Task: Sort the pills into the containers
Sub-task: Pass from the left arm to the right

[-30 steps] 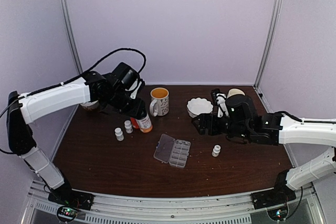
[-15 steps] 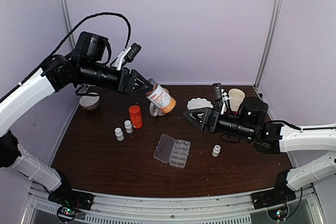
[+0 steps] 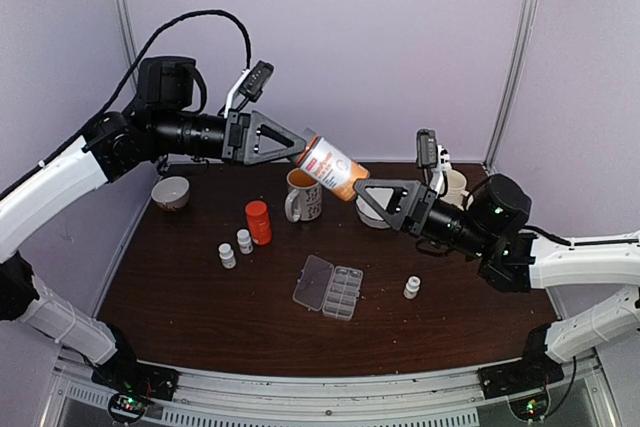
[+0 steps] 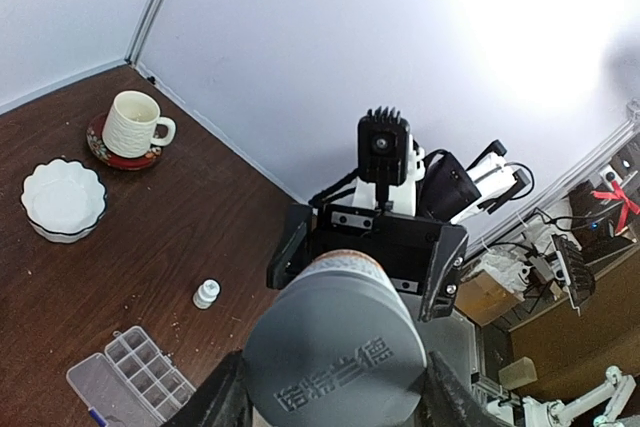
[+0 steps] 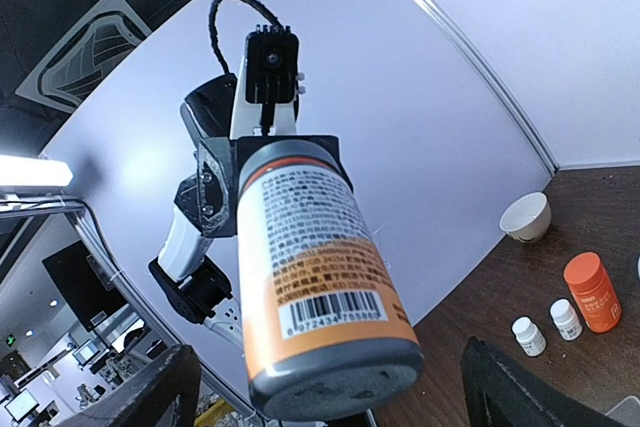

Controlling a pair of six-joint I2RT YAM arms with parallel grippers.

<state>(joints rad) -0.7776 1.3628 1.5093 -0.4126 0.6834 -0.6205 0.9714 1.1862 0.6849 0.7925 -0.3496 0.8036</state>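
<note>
My left gripper (image 3: pixel 300 151) is shut on an orange bottle with a white label (image 3: pixel 333 169) and holds it tilted in the air above the mug. It grips the grey cap end (image 4: pixel 335 342). My right gripper (image 3: pixel 362 194) faces it, open. Its wide fingers (image 5: pixel 165 387) stand either side of the bottle's grey base (image 5: pixel 335 379) without touching it. The clear organizer box (image 3: pixel 328 287) lies on the table below with its lid swung open, and its containers (image 4: pixel 140 377) show as small compartments. The pills are too small to make out.
On the brown table stand a red-orange bottle (image 3: pixel 258 222), two small white bottles (image 3: pixel 228 255) (image 3: pixel 244 241), a third white bottle (image 3: pixel 411 288), a mug (image 3: pixel 303 194), a white fluted bowl (image 4: pixel 63 199), a cup on a saucer (image 4: pixel 132 125) and a small bowl (image 3: pixel 171 192).
The left arm has lifted the orange bottle off the table and carried it up and right. The right gripper has risen to meet its base and stands a little wider.
</note>
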